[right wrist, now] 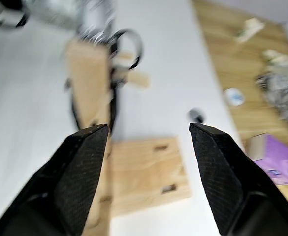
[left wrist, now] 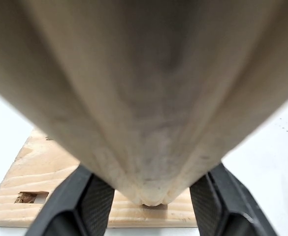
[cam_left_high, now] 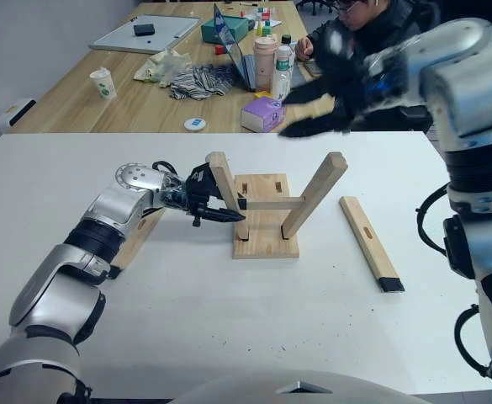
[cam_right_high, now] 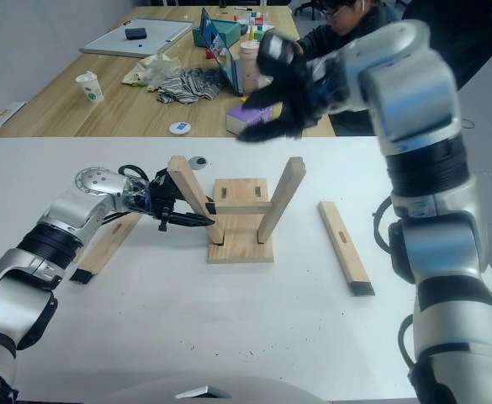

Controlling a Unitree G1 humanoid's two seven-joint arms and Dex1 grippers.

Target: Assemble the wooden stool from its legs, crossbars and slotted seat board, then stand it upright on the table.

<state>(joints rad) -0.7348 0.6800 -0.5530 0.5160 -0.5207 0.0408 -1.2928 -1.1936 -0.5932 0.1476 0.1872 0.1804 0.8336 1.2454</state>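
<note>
1. Lying on the white table (cam_left_high: pixel 229 337), the pale slotted wooden seat board (cam_left_high: pixel 267 245) holds a pale wooden left leg (cam_left_high: pixel 226 189) and right leg (cam_left_high: pixel 317 194), joined by a thin wooden crossbar (cam_left_high: pixel 272 203).
2. The left gripper (cam_left_high: pixel 225 210) clamps the left leg.
3. The right gripper (right wrist: pixel 148 132) moves high beyond the board, jaws part open.
4. A loose dark-tipped wooden leg (cam_left_high: pixel 370 242) lies right of the board.

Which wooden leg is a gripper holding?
The upright leg on the robot's left, in the left gripper; the other upright leg stands free.
</note>
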